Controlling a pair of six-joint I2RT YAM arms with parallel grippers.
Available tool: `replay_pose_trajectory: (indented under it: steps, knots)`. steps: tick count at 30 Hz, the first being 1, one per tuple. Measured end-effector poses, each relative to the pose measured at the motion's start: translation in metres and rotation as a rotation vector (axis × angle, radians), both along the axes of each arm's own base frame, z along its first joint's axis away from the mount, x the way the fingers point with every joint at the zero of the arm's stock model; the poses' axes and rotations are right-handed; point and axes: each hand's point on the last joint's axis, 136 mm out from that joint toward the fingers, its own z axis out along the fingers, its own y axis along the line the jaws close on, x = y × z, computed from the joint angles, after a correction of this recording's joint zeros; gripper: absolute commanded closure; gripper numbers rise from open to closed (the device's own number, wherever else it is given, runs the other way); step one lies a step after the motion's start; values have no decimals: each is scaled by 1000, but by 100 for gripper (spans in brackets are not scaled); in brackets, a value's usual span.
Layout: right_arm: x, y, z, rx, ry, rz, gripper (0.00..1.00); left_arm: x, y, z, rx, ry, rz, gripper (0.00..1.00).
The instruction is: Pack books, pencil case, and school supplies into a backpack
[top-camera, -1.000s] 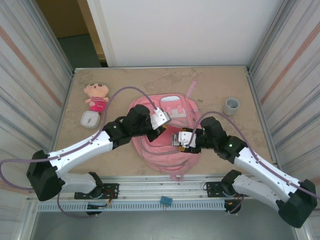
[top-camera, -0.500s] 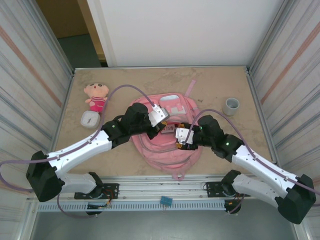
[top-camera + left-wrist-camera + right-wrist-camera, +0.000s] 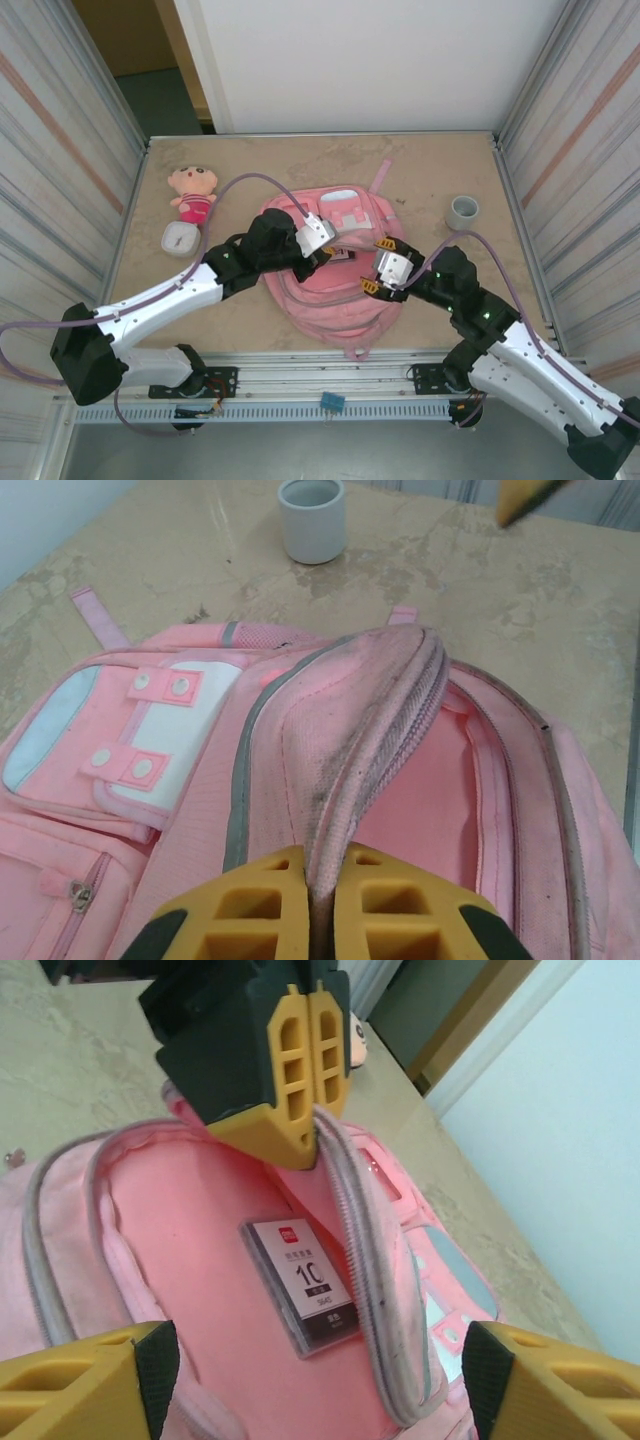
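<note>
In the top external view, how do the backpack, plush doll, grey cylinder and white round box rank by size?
1. backpack
2. plush doll
3. grey cylinder and white round box: they look about alike, not ranked.

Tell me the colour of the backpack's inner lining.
The lining is pink; the right wrist view shows it best.

- Bench [image 3: 250,165]: mottled tan surface, bare along the far edge.
- Backpack [image 3: 335,305]: pink, lies flat at the centre and reaches the near edge; one strap trails toward the far side.
- Plush doll [image 3: 193,193]: pink-and-tan, lies at far left.
- White object [image 3: 180,238]: small and rounded, just beside the doll on its near side.
- Grey cylinder [image 3: 462,211]: short, upright, open end up, right of the backpack and apart from it.
</note>
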Motion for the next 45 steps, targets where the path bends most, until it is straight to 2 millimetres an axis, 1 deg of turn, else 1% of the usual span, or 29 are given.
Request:
replay_pose_trajectory:
  steps: [5, 6, 7, 8, 9, 10, 11, 12, 14, 15, 18, 20, 22, 27, 30, 33, 36, 38, 40, 42, 45]
  knots:
    - [20, 13, -20, -34, 72, 15, 30, -5, -2, -3, -1, -6, -48, 99]
    - [24, 16, -25, -35, 86, 24, 33, -6, -3, -3, -1, -8, -55, 98]
    - [27, 18, -28, -37, 94, 30, 38, -6, -3, -3, 0, -12, -59, 98]
    - [30, 20, -31, -35, 107, 38, 49, -7, -3, -3, 2, -14, -66, 97]
    - [32, 22, -33, -34, 118, 50, 65, -7, -3, -3, 3, -16, -72, 96]
    - [34, 24, -34, -34, 126, 59, 79, -8, -3, -4, 5, -14, -77, 93]
    - [36, 25, -34, -28, 132, 66, 90, -9, -3, -6, 8, -13, -82, 87]
    - [38, 25, -32, -22, 135, 72, 95, -10, -3, -8, 12, -12, -84, 80]
    - [41, 25, -30, -18, 137, 83, 95, -11, -3, -7, 9, -16, -92, 67]
    - [41, 24, -30, -21, 135, 93, 95, -11, -3, -5, 3, -22, -94, 60]
    - [39, 20, -35, -39, 147, 114, 94, -17, 2, 6, -16, -40, -102, 43]
    - [38, 18, -39, -54, 157, 129, 94, -20, 9, 10, -22, -45, -103, 36]
    - [36, 15, -42, -66, 160, 141, 94, -23, 22, 8, -8, -37, -92, 31]
    - [34, 10, -45, -68, 179, 163, 94, -21, 67, -2, 91, -48, -49, 27]
    - [32, 11, -44, -60, 185, 174, 94, -17, 95, -13, 194, -73, -34, 27]
    - [32, 11, -44, -58, 187, 178, 94, -8, 118, -35, 304, -60, -33, 27]
    - [32, 11, -44, -57, 186, 180, 94, 1, 135, -62, 363, 20, -47, 27]
    - [32, 12, -43, -55, 184, 180, 94, 4, 140, -77, 380, 80, -65, 27]
    - [32, 12, -42, -52, 179, 182, 94, 3, 137, -87, 383, 119, -96, 26]
    - [31, 12, -42, -50, 180, 187, 94, 1, 132, -92, 369, 144, -126, 27]
    - [31, 12, -42, -48, 181, 188, 94, -1, 123, -94, 336, 149, -167, 26]
